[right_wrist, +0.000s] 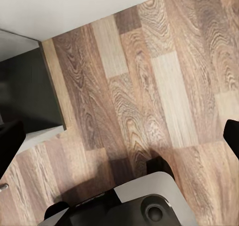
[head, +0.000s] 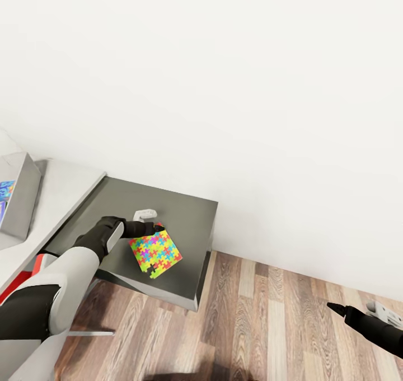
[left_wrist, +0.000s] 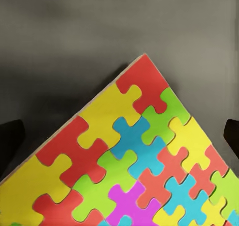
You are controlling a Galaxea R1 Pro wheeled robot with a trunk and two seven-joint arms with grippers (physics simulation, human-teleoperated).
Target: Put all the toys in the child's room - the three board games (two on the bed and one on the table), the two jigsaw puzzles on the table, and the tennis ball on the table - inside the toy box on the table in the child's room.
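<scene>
A jigsaw puzzle (head: 156, 253), a bright slab of interlocking pieces, is over the dark grey cabinet (head: 184, 213), turned corner-on. My left gripper (head: 150, 228) reaches over it from the left. In the left wrist view the jigsaw puzzle (left_wrist: 134, 166) sits close under the camera, one corner pointing away. The left gripper (left_wrist: 119, 141) is open, its dark fingers (left_wrist: 11, 144) far apart beside the slab's edges. The toy box (head: 25, 199) stands at far left on the white table (head: 64, 193), with a light blue printed box (head: 4, 201) in it. My right gripper (head: 331, 306) hangs open over the wooden floor, and its fingers (right_wrist: 10, 144) hold nothing.
A small white part of the left gripper shows over the cabinet. Something red (head: 34, 267) shows under the table's near edge. Wooden floor (head: 268, 325) stretches right of the cabinet to the white wall. The robot's grey base (right_wrist: 144, 201) shows below the right arm.
</scene>
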